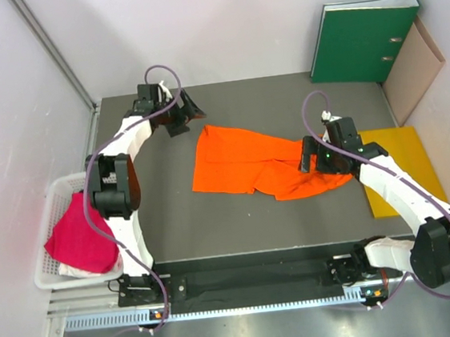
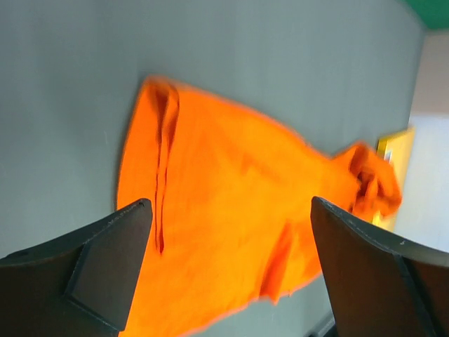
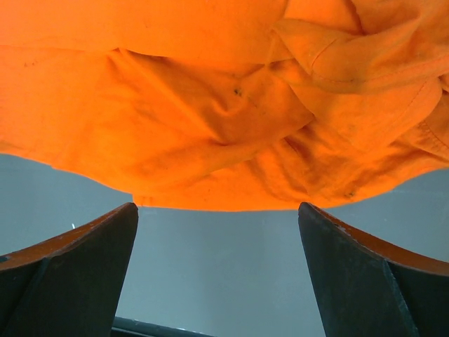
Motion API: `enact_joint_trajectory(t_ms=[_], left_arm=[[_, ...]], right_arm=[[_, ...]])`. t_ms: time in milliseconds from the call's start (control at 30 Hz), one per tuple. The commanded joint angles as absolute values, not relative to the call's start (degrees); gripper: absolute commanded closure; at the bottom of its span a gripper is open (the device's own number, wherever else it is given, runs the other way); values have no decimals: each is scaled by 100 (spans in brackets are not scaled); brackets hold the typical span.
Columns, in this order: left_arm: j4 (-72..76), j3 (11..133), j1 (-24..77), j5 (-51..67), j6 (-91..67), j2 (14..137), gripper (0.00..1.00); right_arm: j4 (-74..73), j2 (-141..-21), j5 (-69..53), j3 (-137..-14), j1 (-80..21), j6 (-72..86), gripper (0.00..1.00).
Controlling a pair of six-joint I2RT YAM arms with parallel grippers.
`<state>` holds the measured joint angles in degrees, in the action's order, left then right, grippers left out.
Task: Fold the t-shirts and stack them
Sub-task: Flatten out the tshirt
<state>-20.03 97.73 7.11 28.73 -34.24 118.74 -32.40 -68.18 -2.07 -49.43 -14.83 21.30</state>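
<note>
The orange t-shirt (image 1: pixel 248 162) lies rumpled mid-table (image 1: pixel 282 98); the left gripper (image 1: pixel 189 112), jaws wide and empty, hangs near the far edge; the right gripper (image 1: pixel 311 159), equally spread and empty, sits at the shirt's right end; the magenta t-shirt (image 1: pixel 79 236) fills the basket (image 1: pixel 58 186) beside the left edge.

Open table (image 1: pixel 279 227) surrounds the orange shirt (image 1: pixel 240 160); green binder (image 1: pixel 361 41) perhaps crowds far corner.

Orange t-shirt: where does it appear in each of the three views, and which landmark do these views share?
Top external: the orange t-shirt lies mid-table, slightly right of centre.
Left wrist: the orange t-shirt fills the centre, stretching diagonally toward the right edge.
Right wrist: the orange t-shirt covers the upper half, crumpled.
Shared landmark: the grey table under it.
</note>
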Motion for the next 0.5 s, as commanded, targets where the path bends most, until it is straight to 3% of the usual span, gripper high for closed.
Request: enact_joint_trajectory(t_ms=[0, 300, 467], left_arm=[[-1802, 8723, 765, 3252, -3103, 11040, 1], [-1266, 7261, 975, 3392, -3138, 10819, 2], [-1230, 7260, 1028, 3489, -3146, 11074, 16]], right_arm=[[-2918, -6688, -237, -4913, -1582, 2259, 4], [-2874, -7049, -264, -5115, -1678, 2215, 4], [-2865, -7031, -237, -5063, -1705, 2232, 4]])
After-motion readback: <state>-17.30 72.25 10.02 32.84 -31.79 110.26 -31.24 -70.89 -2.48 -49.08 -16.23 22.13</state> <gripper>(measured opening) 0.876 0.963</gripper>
